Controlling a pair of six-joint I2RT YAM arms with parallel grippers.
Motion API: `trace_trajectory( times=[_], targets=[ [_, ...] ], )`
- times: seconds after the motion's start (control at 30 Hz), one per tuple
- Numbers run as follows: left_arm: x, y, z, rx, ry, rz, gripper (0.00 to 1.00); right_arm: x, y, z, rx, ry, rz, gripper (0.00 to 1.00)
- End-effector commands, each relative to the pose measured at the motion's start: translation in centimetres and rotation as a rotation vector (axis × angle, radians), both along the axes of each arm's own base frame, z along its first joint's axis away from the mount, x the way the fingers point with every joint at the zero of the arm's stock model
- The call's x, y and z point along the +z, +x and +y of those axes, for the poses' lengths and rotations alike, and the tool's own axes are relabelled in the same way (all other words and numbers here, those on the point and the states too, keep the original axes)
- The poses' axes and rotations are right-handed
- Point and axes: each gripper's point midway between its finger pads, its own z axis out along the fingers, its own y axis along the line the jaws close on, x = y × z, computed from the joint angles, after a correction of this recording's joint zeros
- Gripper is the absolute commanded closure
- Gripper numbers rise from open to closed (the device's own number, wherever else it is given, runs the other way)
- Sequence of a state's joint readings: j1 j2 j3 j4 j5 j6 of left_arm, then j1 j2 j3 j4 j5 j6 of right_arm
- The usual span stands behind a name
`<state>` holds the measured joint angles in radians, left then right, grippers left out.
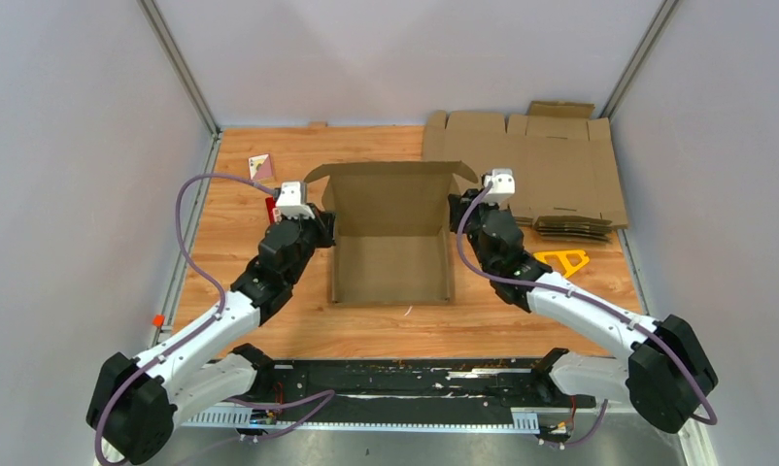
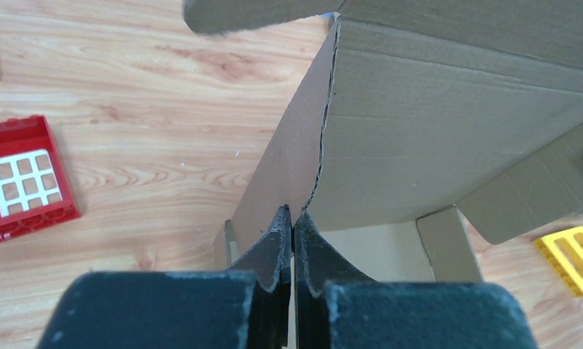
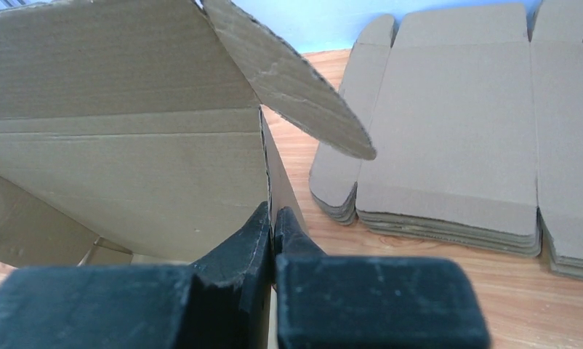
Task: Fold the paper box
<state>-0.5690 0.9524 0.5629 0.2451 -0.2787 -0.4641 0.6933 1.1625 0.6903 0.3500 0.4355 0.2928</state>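
Fingers (image 2: 274, 243) of the left gripper (image 2: 290, 213) pinch together on the left side wall of the paper box (image 1: 390, 243), and the right gripper (image 3: 272, 213) nips the right wall likewise. The box stands open at the middle of the wooden table (image 1: 240, 194), back panel upright (corner flaps splayed). A pile of flat cardboard sheets (image 1: 560, 175) lies far right, a small red box (image 2: 12, 138) sits left and a yellow triangle (image 1: 558, 255) right.

Illumination bright, even, diffuse from overhead; faint soft shadows within the paper box (image 1: 390, 267); top view crisp; wrist views sharp at mid-distance, left gripper (image 2: 291, 218) and right gripper (image 3: 272, 218) blurred nearest the lens.
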Motion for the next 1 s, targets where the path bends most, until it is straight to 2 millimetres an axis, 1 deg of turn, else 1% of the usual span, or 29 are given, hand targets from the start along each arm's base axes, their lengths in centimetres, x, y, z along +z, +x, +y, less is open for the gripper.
trace_trajectory(
  times=[0.0,0.13,0.23,0.37,0.53,0.67,0.8,0.97],
  targets=[
    [1.2,-0.6,-1.0,-0.062,-0.056,-0.119,1.00,-0.5,-0.6,1.8,0.053,0.053,-0.039,1.00],
    [-1.1,-1.5,-1.0,-0.082,-0.077,-0.095,1.00,-2.2,-1.5,1.6,0.012,0.057,-0.014,1.00],
    [-1.9,-2.0,-1.0,-0.095,-0.076,-0.087,1.00,-2.7,-2.1,2.0,0.007,0.045,-0.018,1.00],
    [-2.4,-2.7,-1.1,-0.124,-0.062,-0.078,1.00,-3.2,-3.1,2.6,0.021,0.000,-0.023,1.00],
    [-3.1,-3.9,-0.8,-0.144,-0.068,-0.072,1.00,-4.8,-4.3,2.0,0.015,-0.036,-0.006,1.00],
    [-3.8,-4.7,-0.3,-0.146,-0.056,-0.049,1.00,-5.9,-4.8,1.6,0.011,-0.060,0.019,1.00],
    [-4.1,-5.2,-0.2,-0.153,-0.068,-0.045,1.00,-6.2,-5.3,0.8,-0.011,-0.056,0.033,1.00],
    [-4.6,-5.5,-0.4,-0.167,-0.074,-0.024,1.00,-6.9,-6.1,1.0,0.037,-0.078,0.058,1.00]
  ],
)
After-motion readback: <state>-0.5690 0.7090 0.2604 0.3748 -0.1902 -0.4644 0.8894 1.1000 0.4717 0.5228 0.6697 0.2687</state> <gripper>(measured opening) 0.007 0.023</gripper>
